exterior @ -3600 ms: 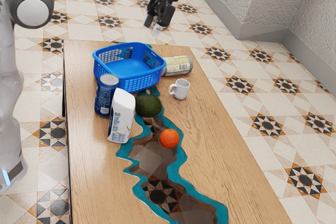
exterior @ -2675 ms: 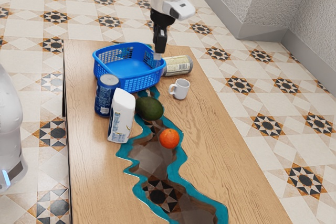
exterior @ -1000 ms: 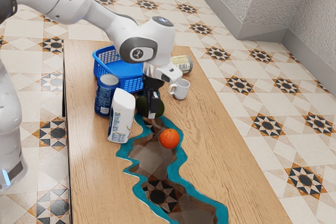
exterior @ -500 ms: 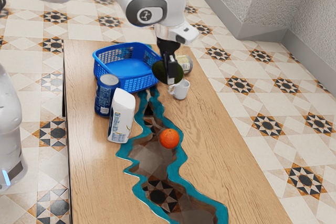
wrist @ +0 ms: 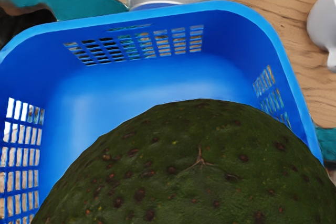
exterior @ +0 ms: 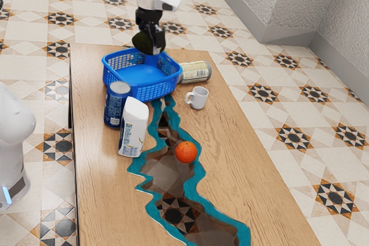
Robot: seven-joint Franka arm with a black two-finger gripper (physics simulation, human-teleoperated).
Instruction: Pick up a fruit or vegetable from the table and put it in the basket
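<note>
In the exterior view's upper left, our pincer (exterior: 154,43) has the avocado (exterior: 141,42) clasped, its fingers apart by the fruit's girth, above the basket (exterior: 141,74). We should centre it within the rim, lower gently, then release. The far finger is hidden; the wrist view crops the avocado.

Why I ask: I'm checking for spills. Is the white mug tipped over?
No, the white mug stands upright, its open rim facing up.

Free room inside the basket (exterior: 154,91), walls around
</note>
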